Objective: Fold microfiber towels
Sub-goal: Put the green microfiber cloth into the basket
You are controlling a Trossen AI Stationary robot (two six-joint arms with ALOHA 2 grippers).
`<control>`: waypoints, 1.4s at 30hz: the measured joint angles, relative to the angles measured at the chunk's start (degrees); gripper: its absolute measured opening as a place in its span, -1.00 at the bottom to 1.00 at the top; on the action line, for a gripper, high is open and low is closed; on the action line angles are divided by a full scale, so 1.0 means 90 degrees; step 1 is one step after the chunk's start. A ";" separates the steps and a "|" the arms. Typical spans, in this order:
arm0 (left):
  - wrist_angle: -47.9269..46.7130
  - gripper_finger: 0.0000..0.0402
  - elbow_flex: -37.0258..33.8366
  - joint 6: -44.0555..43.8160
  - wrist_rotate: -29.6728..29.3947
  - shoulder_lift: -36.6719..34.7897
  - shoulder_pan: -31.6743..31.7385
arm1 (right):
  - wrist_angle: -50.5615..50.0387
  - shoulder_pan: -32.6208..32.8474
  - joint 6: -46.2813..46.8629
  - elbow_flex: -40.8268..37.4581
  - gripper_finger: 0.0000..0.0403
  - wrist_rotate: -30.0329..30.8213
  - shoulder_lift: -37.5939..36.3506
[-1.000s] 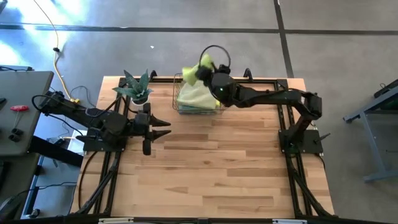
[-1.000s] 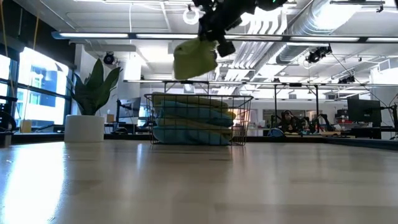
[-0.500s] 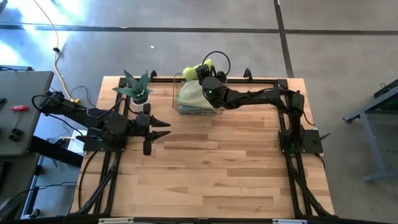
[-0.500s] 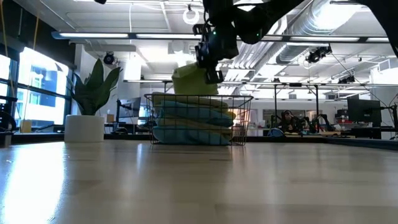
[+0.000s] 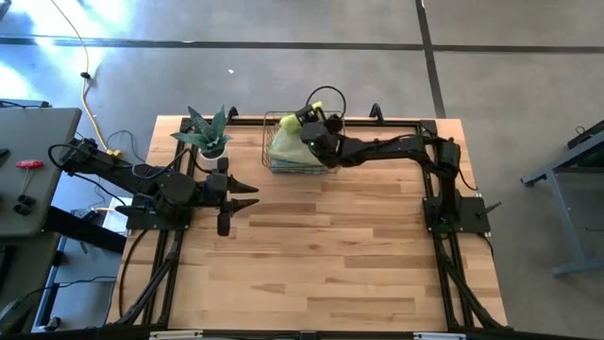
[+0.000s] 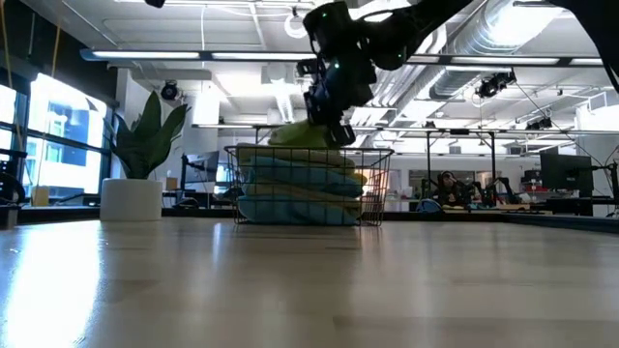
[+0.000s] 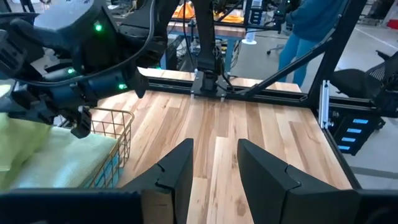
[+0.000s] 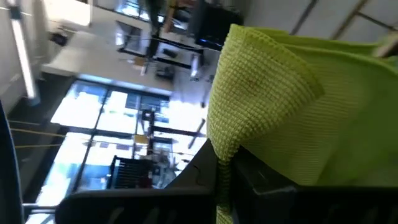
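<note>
Right hand [image 5: 309,124] pinching lime towel [image 6: 302,135] over basket [image 6: 372,184] (left hand [image 5: 247,195] idle, part-open).

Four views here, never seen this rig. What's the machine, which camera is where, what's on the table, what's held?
Two dark robot arms stand at a wooden table. One camera looks straight down, one sits level with the tabletop, and one rides on each wrist. On the table are a wire basket stacked with microfiber towels and a potted plant. The right gripper is over the basket, its fingers shut on a lime green towel, seen close up by its wrist camera. The left gripper waits beside the plant, fingers apart, holding nothing.
</note>
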 joint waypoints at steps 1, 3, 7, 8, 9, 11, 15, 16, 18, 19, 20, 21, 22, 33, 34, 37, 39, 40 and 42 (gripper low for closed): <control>0.0001 -0.43 0.0000 -0.0034 0.0000 0.0000 0.0000 | -0.0206 -0.0001 0.0146 0.0000 -1.00 -0.0043 -0.0002; -0.0004 -0.43 0.0000 -0.0123 0.0000 0.0000 0.0000 | -0.0665 0.0017 0.0349 0.0000 -1.00 -0.0262 -0.0005; -0.0003 -0.43 0.0000 -0.0138 0.0002 0.0000 0.0000 | -0.1270 0.0020 0.0756 0.0000 -1.00 -0.0925 -0.0005; -0.0003 -0.43 0.0000 -0.0139 0.0002 0.0000 0.0000 | -0.1418 0.0019 0.0801 0.0000 -1.00 -0.1091 -0.0005; -0.0003 -0.43 0.0000 -0.0141 0.0002 0.0000 0.0000 | -0.1555 0.0018 0.0799 0.0000 -1.00 -0.1228 -0.0005; -0.0003 -0.43 0.0000 -0.0146 0.0002 0.0000 0.0000 | -0.1740 0.0025 0.0802 0.0000 -1.00 -0.1448 -0.0005; -0.0003 -0.43 0.0000 -0.0155 0.0002 0.0000 0.0000 | -0.1909 0.0042 0.0774 0.0000 -1.00 -0.1869 -0.0005; -0.0004 -0.43 0.0000 -0.0155 0.0002 0.0000 0.0000 | -0.1899 0.0042 0.0719 0.0000 -1.00 -0.1927 -0.0005; -0.0005 -0.43 0.0000 -0.0156 0.0002 0.0000 0.0000 | -0.1876 0.0014 0.0508 0.0000 -1.00 -0.2018 -0.0005; -0.0003 -0.43 0.0000 -0.0158 0.0002 0.0000 0.0000 | -0.1848 -0.0014 0.0376 0.0000 -1.00 -0.2100 -0.0005; -0.0003 -0.43 0.0000 -0.0158 0.0002 0.0000 0.0000 | -0.1886 -0.0046 0.0239 0.0026 -1.00 -0.2206 -0.0010; -0.0003 -0.43 0.0000 -0.0158 0.0002 0.0000 0.0000 | -0.1951 -0.0086 0.0050 0.0084 -1.00 -0.2288 -0.0010; -0.0003 -0.43 0.0000 -0.0158 0.0002 0.0000 0.0000 | -0.2027 -0.0123 -0.0178 0.0165 -1.00 -0.2349 -0.0010; -0.0010 -0.43 0.0000 -0.0317 0.0007 0.0000 0.0000 | -0.3980 -0.0277 -0.2214 0.1321 -0.62 -0.3022 -0.0027; -0.0011 -0.43 0.0000 -0.0327 0.0007 0.0000 0.0000 | -0.4214 -0.0281 -0.2252 0.1432 -0.56 -0.3274 -0.0027; -0.0034 -0.43 0.0000 -0.0328 0.0007 0.0000 0.0000 | -0.4862 -0.0266 -0.2348 0.1703 -0.40 -0.4051 -0.0029; -0.0033 -0.43 0.0000 -0.0328 0.0007 0.0000 0.0001 | -0.5370 -0.0243 -0.2486 0.1884 -0.31 -0.4360 -0.0029; -0.0033 -0.43 0.0000 -0.0328 0.0007 0.0000 0.0000 | -0.5609 -0.0240 -0.2595 0.1985 -0.28 -0.4468 -0.0029; -0.0033 -0.43 0.0000 -0.0328 0.0007 0.0000 0.0000 | -0.6060 -0.0224 -0.2808 0.2182 -0.23 -0.4672 -0.0029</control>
